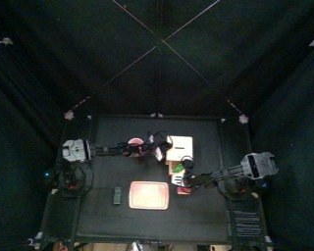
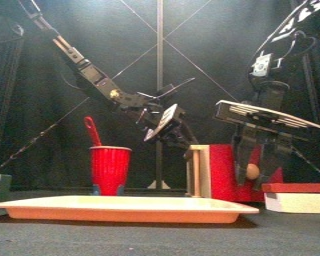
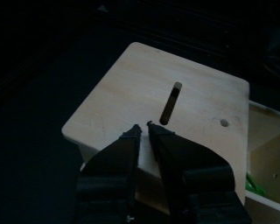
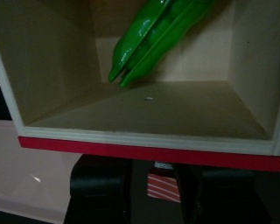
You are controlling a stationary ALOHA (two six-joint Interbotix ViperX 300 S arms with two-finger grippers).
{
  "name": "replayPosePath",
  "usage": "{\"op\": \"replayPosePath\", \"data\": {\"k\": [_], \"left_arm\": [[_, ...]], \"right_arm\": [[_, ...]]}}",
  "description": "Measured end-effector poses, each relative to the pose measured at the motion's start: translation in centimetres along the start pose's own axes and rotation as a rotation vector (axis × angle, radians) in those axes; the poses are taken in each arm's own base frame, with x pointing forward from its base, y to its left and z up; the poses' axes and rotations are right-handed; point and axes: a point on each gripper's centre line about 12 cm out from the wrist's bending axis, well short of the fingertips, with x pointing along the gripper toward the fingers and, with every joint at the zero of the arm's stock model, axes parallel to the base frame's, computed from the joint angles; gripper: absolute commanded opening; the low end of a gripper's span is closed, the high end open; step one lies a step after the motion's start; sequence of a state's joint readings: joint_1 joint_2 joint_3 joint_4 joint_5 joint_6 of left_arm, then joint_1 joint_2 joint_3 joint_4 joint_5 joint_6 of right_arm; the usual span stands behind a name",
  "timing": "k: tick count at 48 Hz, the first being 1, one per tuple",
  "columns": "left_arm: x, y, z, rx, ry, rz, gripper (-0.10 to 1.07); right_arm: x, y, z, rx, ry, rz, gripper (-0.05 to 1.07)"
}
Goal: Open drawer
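The drawer unit [image 1: 181, 145] is a pale cream box standing behind the pink tray; the front view shows its pale side [image 2: 199, 170]. Its top [image 3: 154, 87] has a slot and a small hole. The drawer [image 4: 143, 109], with a red front [image 2: 230, 172], is pulled out and holds a green thing [image 4: 160, 39]. My left gripper [image 3: 146, 129] is part open, with its tips on the unit's top [image 1: 164, 147]. My right gripper [image 4: 154, 179] hangs at the drawer's red front [image 2: 260, 172], closed around a small tan knob [image 2: 252, 172].
A pink tray [image 1: 149, 194] lies at the table's front [image 2: 123, 208]. A red cup [image 2: 109, 168] with a red utensil stands left of the unit. A tiny red block [image 1: 183, 188] lies beside the tray, under my right gripper. A white and red box [image 2: 299, 198] sits at the front right.
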State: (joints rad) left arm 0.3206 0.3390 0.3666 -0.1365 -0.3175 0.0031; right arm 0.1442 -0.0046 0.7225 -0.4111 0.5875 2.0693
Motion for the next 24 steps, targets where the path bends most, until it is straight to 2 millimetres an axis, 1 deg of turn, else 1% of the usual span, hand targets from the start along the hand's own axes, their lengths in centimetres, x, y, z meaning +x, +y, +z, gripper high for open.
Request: {"op": "replayPosePath", "data": {"k": [24], "left_arm": [[0.0, 0.0, 0.0, 0.0, 0.0, 0.0, 0.61]], "right_arm": [[-0.04, 0.2, -0.53, 0.002, 0.012, 0.001, 0.49]]}}
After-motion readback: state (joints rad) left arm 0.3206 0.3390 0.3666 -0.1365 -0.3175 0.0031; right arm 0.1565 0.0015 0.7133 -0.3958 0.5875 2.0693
